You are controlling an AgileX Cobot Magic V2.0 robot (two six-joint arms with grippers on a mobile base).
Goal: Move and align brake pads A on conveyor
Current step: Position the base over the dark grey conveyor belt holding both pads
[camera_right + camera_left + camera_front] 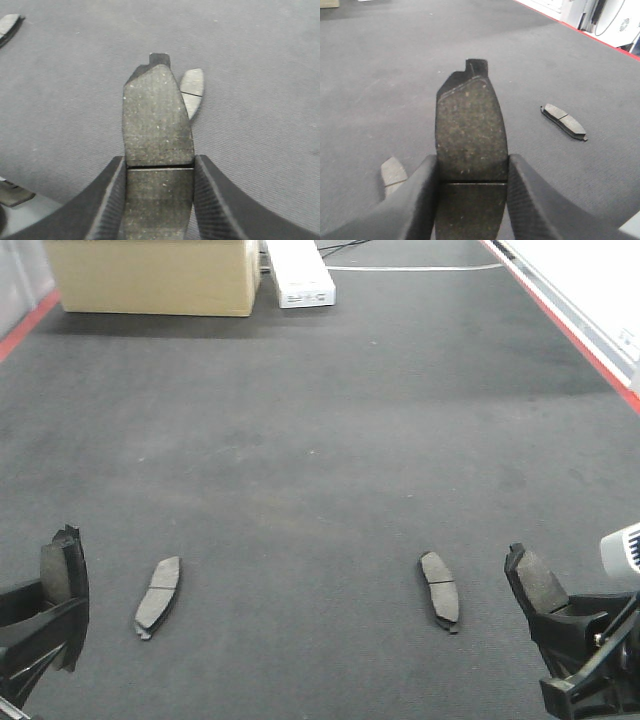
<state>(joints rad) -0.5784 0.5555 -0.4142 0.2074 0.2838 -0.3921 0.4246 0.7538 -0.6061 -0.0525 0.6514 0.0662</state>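
Two brake pads A lie flat on the dark conveyor [320, 440], one at the left [158, 596] and one at the right [440, 590]. My left gripper [60, 590] is at the bottom left, shut on a third pad [52, 570] held upright. In the left wrist view this pad [470, 125] stands between the jaws of the left gripper [472, 165], with the lying pads beyond [564, 121] and beside it [392, 172]. My right gripper [545, 605] at the bottom right is shut on a fourth pad [540, 580]. The right wrist view shows that pad [157, 125] in the right gripper [159, 162], above a lying pad [194, 90].
A cardboard box [150, 275] and a long white box [300, 275] stand at the belt's far end. Red edge strips run along the right [580, 335] and far left [25, 325] sides. A pale surface [600, 280] lies beyond the right strip.
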